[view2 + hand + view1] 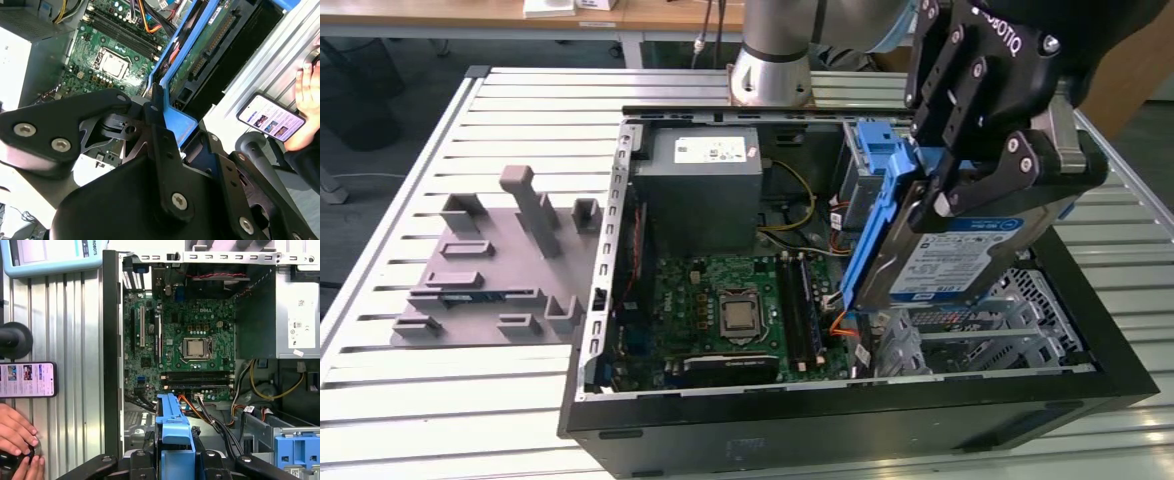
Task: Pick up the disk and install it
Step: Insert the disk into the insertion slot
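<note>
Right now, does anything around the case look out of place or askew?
The disk hangs tilted in the gripper above the open case, not seated. Beside the case, a lit phone lies on the table with a person's hand next to it; both look out of place there.

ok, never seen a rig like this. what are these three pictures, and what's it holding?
It is one robot arm with a black two-fingered gripper. The exterior view comes from a camera off the arm; both wrist views come from cameras riding on the arm. On the slatted metal table lies an open black computer case with its green motherboard showing; a grey plastic fixture sits on the exterior view's left. The gripper is shut on the disk, a silver hard drive in a blue bracket, held on edge over the case. A person's hand is near a phone.
</note>
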You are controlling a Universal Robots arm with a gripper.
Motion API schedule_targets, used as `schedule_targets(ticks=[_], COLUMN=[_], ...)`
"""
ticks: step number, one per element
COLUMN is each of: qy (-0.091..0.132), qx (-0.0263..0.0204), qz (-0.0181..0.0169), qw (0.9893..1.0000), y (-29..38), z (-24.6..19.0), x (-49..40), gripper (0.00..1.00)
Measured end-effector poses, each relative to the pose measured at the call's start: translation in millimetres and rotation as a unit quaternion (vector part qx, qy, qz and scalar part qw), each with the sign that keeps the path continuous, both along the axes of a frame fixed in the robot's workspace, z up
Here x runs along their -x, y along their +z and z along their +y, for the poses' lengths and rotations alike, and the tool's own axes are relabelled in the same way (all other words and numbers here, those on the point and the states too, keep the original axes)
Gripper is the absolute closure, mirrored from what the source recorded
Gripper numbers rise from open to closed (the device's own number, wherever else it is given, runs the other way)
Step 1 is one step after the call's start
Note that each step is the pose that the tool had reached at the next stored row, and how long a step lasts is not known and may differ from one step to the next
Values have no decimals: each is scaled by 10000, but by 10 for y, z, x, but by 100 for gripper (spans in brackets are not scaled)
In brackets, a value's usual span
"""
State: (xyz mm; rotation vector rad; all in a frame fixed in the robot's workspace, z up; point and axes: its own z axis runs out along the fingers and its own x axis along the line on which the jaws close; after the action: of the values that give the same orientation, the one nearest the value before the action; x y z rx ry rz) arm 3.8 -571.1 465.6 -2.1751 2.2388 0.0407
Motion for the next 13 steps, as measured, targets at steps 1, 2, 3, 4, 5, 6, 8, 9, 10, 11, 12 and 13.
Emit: schedule_targets(ticks=[1, 2, 3, 4, 5, 6, 8, 9, 10, 11, 12, 13], qy=[-1, -1, -1, -1, -1, -1, -1, -1, -1, -1, -1, -1], qx=[1, 3, 5, 6, 9, 11, 12, 14, 14, 14, 14, 15], qz=[0, 0, 0, 0, 0, 0, 0, 0, 0, 0, 0, 0], qw=[10000, 10000, 10000, 10000, 10000, 10000, 10000, 10000, 10000, 10000, 10000, 10000], y=[-3, -7, -12, -19, -27, -36, -58, -68, -79, -87, -91, -92], z=[0, 0, 1, 1, 1, 1, 1, 1, 0, 0, 0, 0], x=[-11, -30, -52, -78, -104, -128, -179, -204, -226, -249, -268, -288], gripper=[64, 64, 64, 64, 64, 64, 64, 64, 64, 64, 64, 64])
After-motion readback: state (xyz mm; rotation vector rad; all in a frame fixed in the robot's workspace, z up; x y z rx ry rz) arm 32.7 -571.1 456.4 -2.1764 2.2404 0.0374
